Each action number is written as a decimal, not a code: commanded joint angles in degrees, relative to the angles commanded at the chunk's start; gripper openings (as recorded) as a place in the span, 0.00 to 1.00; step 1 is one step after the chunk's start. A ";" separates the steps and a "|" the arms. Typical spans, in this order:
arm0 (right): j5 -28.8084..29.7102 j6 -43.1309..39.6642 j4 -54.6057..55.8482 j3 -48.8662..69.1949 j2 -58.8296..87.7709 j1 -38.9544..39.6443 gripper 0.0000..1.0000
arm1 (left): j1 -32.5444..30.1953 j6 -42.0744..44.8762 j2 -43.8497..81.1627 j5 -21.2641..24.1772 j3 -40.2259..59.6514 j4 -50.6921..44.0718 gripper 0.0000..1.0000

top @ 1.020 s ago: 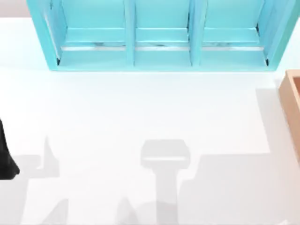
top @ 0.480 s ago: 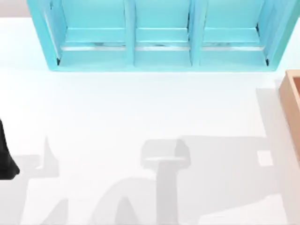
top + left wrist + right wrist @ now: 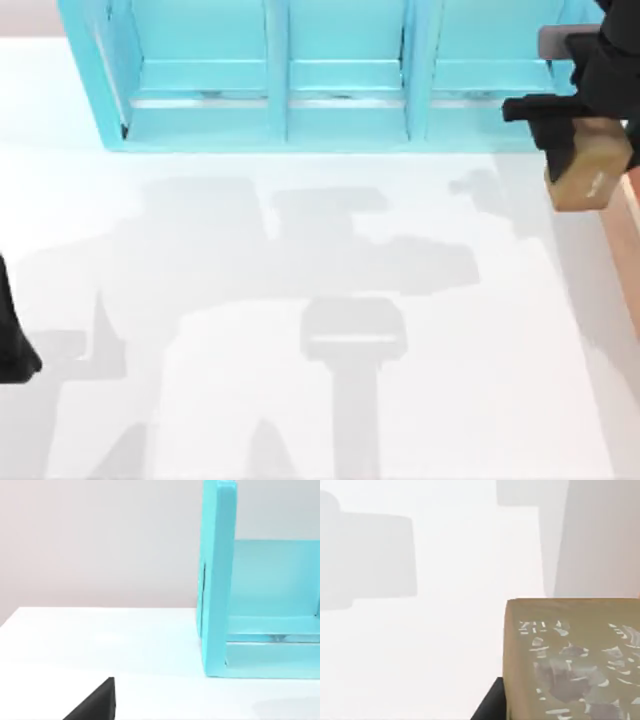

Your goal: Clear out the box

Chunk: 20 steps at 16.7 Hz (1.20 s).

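Observation:
The box [image 3: 632, 245] shows as a tan strip of wall at the table's right edge. Above its far end, in front of the shelf's right bay, my right gripper [image 3: 572, 135] hangs shut on a small glossy brown cube [image 3: 590, 172]. In the right wrist view the cube [image 3: 570, 660] is close up, with a dark finger [image 3: 491, 705] against its side and white table below. The box's inside is hidden. My left arm [image 3: 12, 335] stays parked at the table's left edge.
A big turquoise three-bay shelf [image 3: 340, 80] stands along the table's back, and its left end wall [image 3: 219, 580] shows in the left wrist view. White table [image 3: 300, 400] lies between the arms, crossed by grey shadows.
My right arm has come into the top view at the upper right, carrying the brown cube above the box's edge. Its shadow has spread across the table. The left arm has not moved.

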 joint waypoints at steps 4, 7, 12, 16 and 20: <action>0.05 10.04 -0.50 13.55 12.84 10.01 0.00 | 0.00 0.00 0.00 0.00 0.00 0.00 1.00; -0.09 14.42 -0.53 20.16 19.19 12.90 0.00 | 0.00 0.00 0.00 0.00 0.00 0.00 1.00; -0.18 15.94 -0.50 22.49 21.45 13.18 0.00 | 0.00 0.00 0.00 0.00 0.00 0.00 1.00; -0.29 16.08 0.54 21.30 21.43 12.92 0.00 | 0.00 0.00 0.00 0.00 0.00 0.00 1.00; -0.21 15.97 6.61 15.48 21.54 13.20 0.00 | 0.00 0.00 0.00 0.00 0.00 0.00 1.00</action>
